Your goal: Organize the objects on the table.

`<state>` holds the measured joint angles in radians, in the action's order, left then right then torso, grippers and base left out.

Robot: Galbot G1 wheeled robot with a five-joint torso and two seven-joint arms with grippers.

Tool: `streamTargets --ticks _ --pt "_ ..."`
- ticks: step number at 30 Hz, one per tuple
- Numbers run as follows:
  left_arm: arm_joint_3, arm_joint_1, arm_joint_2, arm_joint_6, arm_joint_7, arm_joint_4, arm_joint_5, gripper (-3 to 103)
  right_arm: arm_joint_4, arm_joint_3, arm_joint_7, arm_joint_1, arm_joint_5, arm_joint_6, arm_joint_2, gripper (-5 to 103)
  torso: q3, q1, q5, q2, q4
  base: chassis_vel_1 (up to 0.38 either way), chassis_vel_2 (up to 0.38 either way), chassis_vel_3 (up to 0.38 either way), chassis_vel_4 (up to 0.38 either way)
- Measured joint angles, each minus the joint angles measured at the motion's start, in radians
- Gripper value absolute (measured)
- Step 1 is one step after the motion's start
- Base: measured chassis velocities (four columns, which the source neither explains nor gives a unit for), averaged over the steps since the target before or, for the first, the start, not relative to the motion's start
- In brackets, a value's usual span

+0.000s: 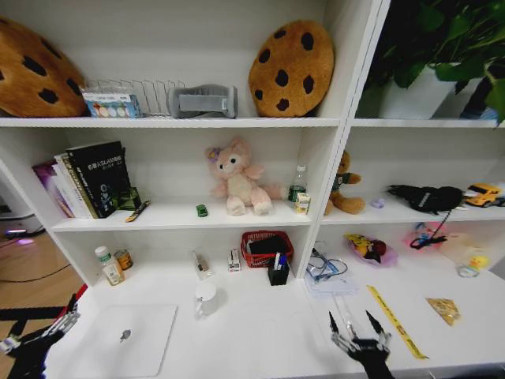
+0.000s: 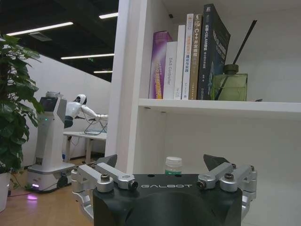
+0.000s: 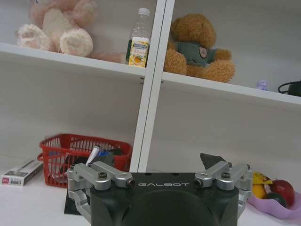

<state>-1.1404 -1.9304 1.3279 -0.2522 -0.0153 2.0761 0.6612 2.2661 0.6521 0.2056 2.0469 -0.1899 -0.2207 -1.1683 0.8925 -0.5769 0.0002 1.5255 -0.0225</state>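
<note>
On the white bench (image 1: pixel 260 332), a laptop (image 1: pixel 126 341) lies lower left; both end effectors, left (image 1: pixel 47 332) and right (image 1: pixel 357 325), hover open and empty.

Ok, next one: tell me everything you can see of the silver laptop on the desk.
The laptop is a slim, silver-white slab with rounded corners and a small dark logo at the middle of its lid. It looks like metal. The lid is shut and it lies flat on the white desk, at the near left end, slightly skewed to the desk edge. Nothing rests on it. The white mug stands apart, beyond its far right corner, and the left gripper hangs just off its left edge, not touching.
</note>
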Motion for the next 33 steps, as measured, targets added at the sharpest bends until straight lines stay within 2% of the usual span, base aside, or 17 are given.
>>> streamTargets --ticks 5,17,33 --pt "0.0 0.0 0.0 0.0 0.0 0.0 0.0 100 -0.01 -0.011 -0.013 -0.057 -0.015 0.034 0.019 100 0.0 0.0 -0.0002 0.0 -0.0001 0.0 0.0 0.0 0.0" --pt "0.0 0.0 0.0 0.0 0.0 0.0 0.0 100 -0.087 0.007 -0.007 -0.087 0.0 0.018 -0.002 100 0.0 0.0 -0.0003 0.0 -0.0001 -0.014 -0.018 0.013 0.016" --pt "0.0 0.0 0.0 0.0 0.0 0.0 0.0 100 -0.083 0.024 0.015 -0.118 -0.033 0.039 0.019 100 0.0 0.0 -0.0001 0.0 -0.0001 -0.185 -0.178 0.171 0.183"
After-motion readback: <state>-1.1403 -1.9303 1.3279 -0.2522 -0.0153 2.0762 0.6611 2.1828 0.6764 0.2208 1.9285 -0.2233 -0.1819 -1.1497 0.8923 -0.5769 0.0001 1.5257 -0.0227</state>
